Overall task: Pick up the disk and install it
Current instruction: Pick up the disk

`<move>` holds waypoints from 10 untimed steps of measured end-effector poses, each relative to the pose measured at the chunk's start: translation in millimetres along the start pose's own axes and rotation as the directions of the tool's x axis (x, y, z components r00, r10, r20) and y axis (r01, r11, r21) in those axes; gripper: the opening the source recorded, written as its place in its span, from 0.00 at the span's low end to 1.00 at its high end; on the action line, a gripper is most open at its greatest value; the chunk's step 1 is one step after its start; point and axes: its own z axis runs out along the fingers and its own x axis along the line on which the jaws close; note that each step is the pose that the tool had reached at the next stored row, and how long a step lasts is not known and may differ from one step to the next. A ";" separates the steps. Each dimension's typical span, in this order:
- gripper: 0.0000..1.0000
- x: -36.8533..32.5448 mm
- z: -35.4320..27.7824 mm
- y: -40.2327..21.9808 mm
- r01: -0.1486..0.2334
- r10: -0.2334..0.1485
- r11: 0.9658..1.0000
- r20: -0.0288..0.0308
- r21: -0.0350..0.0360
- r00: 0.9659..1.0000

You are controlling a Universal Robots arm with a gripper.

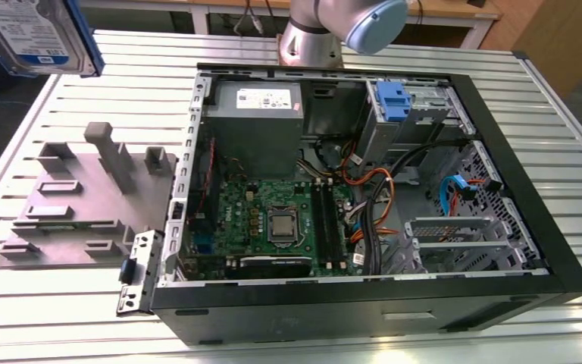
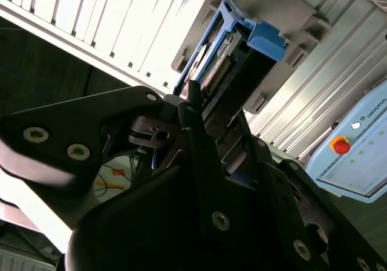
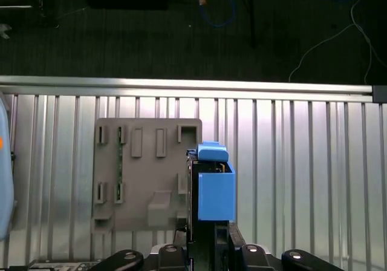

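Silver with blue plastic side rails, the disk (image 1: 36, 34) hangs in the air above the far corner of the slatted metal table (image 1: 574, 152) on the exterior view's left, its white-and-blue label facing that camera with print and a barcode on it. The black gripper (image 3: 208, 241) has its jaws clamped on the disk, one on each broad face, with one blue rail and its tab standing out beyond the fingertips in both wrist views. In the first wrist view the disk is over the edge of a grey holder plate (image 3: 148, 174) that lies flat on the table. The open computer case (image 1: 533, 220) lies on its side near the table's middle. Inside it, the grey power supply (image 1: 255, 129) carries a white printed label, and a bare blue bracket (image 1: 390, 98) sits in the drive bay beside it.
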 end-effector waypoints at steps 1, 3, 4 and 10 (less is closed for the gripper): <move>0.35 0.0 -0.1 -3.4 0.000 0.000 1.000 0.000 0.000 1.000; 0.35 0.0 -0.6 -10.7 0.000 0.000 1.000 0.000 0.000 1.000; 0.35 -0.1 -0.8 -14.3 0.000 0.000 1.000 0.000 0.000 1.000; 0.35 -0.1 -1.9 -36.3 0.000 0.000 1.000 0.000 0.000 1.000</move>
